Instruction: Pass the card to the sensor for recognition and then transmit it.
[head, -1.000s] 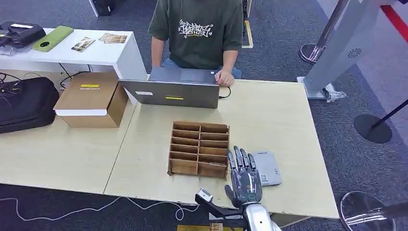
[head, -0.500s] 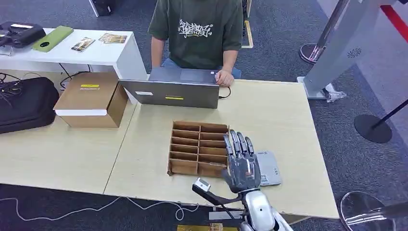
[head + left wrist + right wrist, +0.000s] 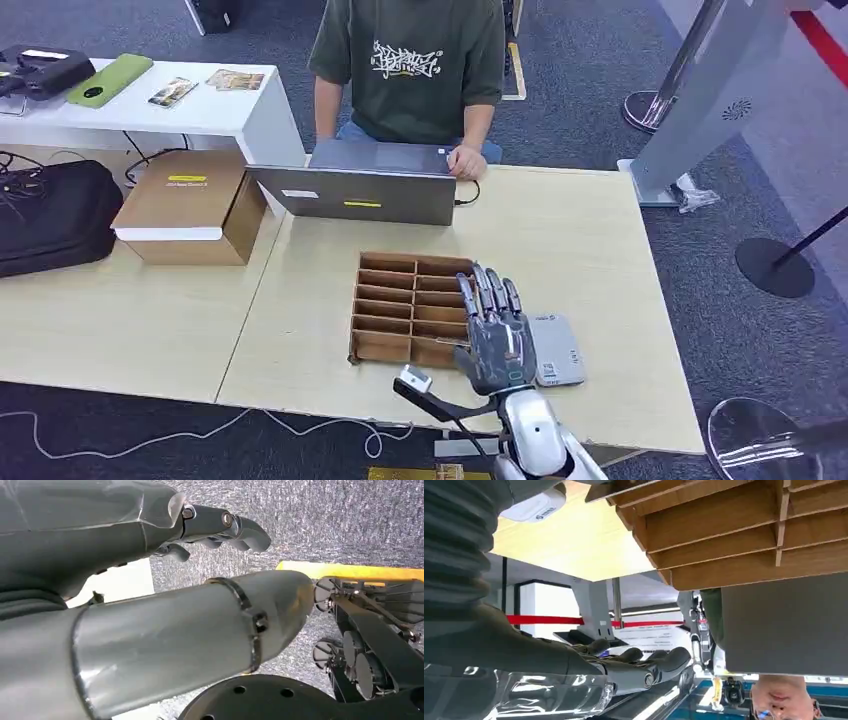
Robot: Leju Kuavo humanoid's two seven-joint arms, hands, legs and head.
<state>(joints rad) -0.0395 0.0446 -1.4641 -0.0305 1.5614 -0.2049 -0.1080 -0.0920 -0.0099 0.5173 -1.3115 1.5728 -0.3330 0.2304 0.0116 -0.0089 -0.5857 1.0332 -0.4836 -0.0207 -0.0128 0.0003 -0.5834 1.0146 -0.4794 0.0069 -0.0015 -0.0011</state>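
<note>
My right hand (image 3: 495, 330) hovers flat, fingers stretched forward and apart, over the right edge of the brown divider box (image 3: 400, 305) and holds nothing. In the right wrist view the right hand (image 3: 624, 666) is empty, with the divider box (image 3: 734, 535) just ahead of it. The grey flat sensor (image 3: 557, 349) lies on the table immediately right of the hand; the right wrist view catches its corner, the sensor (image 3: 531, 507). I cannot make out a card in the box's compartments. My left hand (image 3: 220, 527) hangs by my side over the carpet, fingers loosely bent, empty.
A person (image 3: 410, 60) sits behind the table at a grey laptop (image 3: 355, 192) just beyond the divider box. A cardboard box (image 3: 190, 205) and a black bag (image 3: 55, 215) sit on the left table. A grey stand (image 3: 700, 100) rises at the right.
My right hand has moved forward and slightly left, from the table's near edge to over the divider box's right side, uncovering more of the sensor. The person has stayed put.
</note>
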